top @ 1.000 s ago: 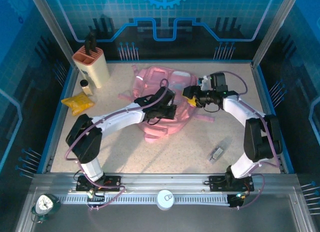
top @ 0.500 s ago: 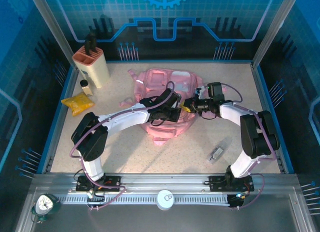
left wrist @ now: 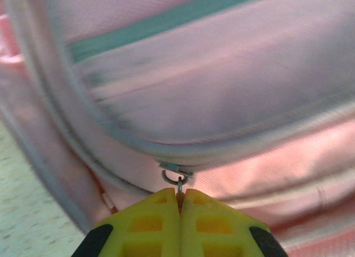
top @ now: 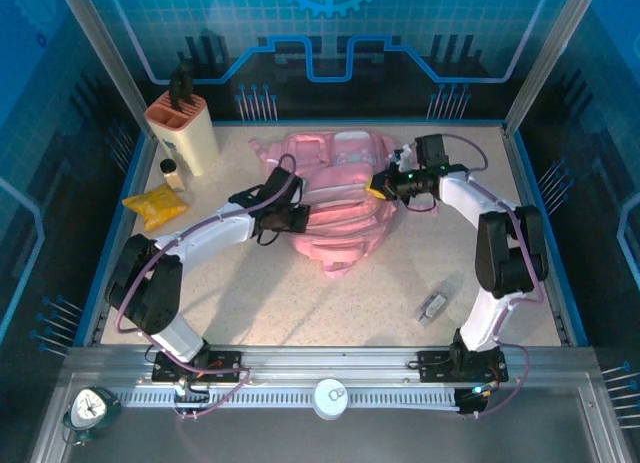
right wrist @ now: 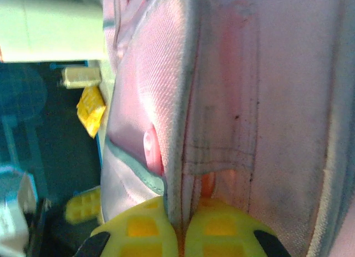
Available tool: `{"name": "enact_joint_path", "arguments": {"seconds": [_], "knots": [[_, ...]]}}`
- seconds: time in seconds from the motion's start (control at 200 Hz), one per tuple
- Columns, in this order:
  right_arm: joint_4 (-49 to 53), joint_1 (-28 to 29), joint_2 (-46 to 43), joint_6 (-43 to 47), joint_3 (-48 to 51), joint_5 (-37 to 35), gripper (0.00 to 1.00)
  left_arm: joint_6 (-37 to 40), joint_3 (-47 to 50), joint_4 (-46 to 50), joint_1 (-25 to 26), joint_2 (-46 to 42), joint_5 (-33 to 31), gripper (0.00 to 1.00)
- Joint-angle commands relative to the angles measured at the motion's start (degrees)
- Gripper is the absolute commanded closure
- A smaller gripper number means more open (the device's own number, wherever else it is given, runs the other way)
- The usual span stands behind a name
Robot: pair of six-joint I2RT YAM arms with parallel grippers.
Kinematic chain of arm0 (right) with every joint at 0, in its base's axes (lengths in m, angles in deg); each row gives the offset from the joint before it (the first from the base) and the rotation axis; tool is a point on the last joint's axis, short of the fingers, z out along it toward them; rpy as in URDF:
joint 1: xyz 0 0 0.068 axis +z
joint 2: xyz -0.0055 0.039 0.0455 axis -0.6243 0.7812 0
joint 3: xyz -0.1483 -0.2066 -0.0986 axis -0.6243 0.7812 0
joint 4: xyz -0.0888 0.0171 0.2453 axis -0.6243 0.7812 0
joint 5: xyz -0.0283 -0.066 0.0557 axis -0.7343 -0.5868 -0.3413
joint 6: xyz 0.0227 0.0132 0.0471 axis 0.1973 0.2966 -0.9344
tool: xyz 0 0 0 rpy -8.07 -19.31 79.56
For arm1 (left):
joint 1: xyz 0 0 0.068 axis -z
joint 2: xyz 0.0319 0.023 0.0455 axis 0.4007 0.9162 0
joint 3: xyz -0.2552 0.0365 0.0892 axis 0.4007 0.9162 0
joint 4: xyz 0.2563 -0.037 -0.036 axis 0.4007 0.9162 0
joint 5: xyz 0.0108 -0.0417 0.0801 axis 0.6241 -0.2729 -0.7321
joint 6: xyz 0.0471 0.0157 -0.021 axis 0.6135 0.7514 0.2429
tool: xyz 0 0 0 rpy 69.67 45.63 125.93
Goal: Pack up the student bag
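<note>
Blue-tinted light; wrist views perhaps motion-blurred.

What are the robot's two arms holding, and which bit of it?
Both hold the pink backpack. The left end effector pinches its metal zipper pull; the right end effector pinches a fabric seam at its edge.

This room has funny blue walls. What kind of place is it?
Probably a robot test booth in a lab. Two white robot arms are bolted to a metal rail, silver frame posts hold blue circuit-patterned walls, and a large pink fabric backpack lies between the arms.
</note>
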Motion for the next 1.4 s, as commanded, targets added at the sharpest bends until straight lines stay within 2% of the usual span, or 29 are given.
{"name": "enact_joint_path", "arguments": {"seconds": [0.0, 0.075, 0.16, 0.205, 0.34, 0.43, 0.505, 0.65, 0.8, 0.901, 0.996, 1.101, 1.131, 1.201, 1.251, 1.341, 1.396], "knots": [[1.22, -0.82, 4.76, 3.41, -9.68, -5.59, 0.88, -1.40, -3.00, -1.44, 7.14, 3.98, 5.61, 1.00], [4.95, -0.26, 4.60, 5.62, -11.86, -8.09, 0.64, -2.48, -7.62, -1.48, 9.60, 7.99, 6.03, 1.00], [3.18, -0.24, 1.18, 3.82, -7.61, -6.71, 0.45, -2.32, -11.14, -1.40, 10.81, 10.35, 4.83, 1.00], [0.38, -0.21, -1.43, 2.16, -3.74, -5.06, 0.40, -2.09, -11.58, -1.44, 10.74, 10.79, 3.56, 1.00], [-3.76, 1.34, -7.41, -0.66, 6.08, -4.23, 0.39, -0.34, -12.44, 0.26, 10.24, 10.77, 1.20, 1.00], [-8.58, 3.38, -9.21, -4.03, 11.44, -3.64, 0.40, 0.01, -12.29, -0.09, 10.06, 10.52, 0.76, 1.00], [-13.07, 4.76, -8.87, -6.55, 13.97, -3.37, 0.48, -0.32, -11.92, -0.53, 10.00, 10.48, 1.07, 1.00], [-13.72, 5.70, -4.34, -6.62, 11.11, -2.42, 0.55, 2.82, -10.25, -1.49, 9.92, 10.06, 4.20, 1.00], [-12.86, 5.33, -2.76, -4.92, 9.06, -4.66, 0.80, 5.35, -6.82, 0.93, 8.16, 7.19, 1.20, 1.00], [-12.70, 4.83, -2.84, -4.89, 9.11, -5.53, 0.99, 5.48, -3.33, 1.80, 5.13, 4.21, -0.98, 1.00], [-15.57, 4.32, -4.83, -6.82, 11.85, -5.55, 1.00, 4.35, -0.08, 3.34, 0.74, 1.83, -3.33, 1.00], [-15.80, 5.83, -5.03, -6.99, 12.77, -4.79, 1.00, 3.85, 2.41, 1.12, -1.41, -0.24, -1.13, 1.00], [-14.23, 6.28, -4.93, -6.32, 12.54, -4.48, 0.92, 3.88, 2.38, 0.37, -1.25, -0.39, 0.19, 1.00], [-14.54, 6.19, -7.54, -7.00, 15.27, -5.24, 0.66, 2.21, 1.36, 0.61, -1.26, -0.44, 1.48, 1.00], [-12.68, 6.03, -11.25, -6.66, 17.32, -7.17, 0.53, 1.16, 1.01, 1.64, -1.24, -1.23, 2.39, 0.83], [-0.85, 6.75, -18.86, -0.83, 17.67, -15.15, 0.38, -0.86, 2.70, 0.60, 0.81, -5.20, 4.30, 0.67], [6.79, 6.96, -22.51, 1.63, 17.72, -20.32, 0.32, -1.84, 4.70, -1.11, 2.82, -8.08, 3.01, 0.58]]}}
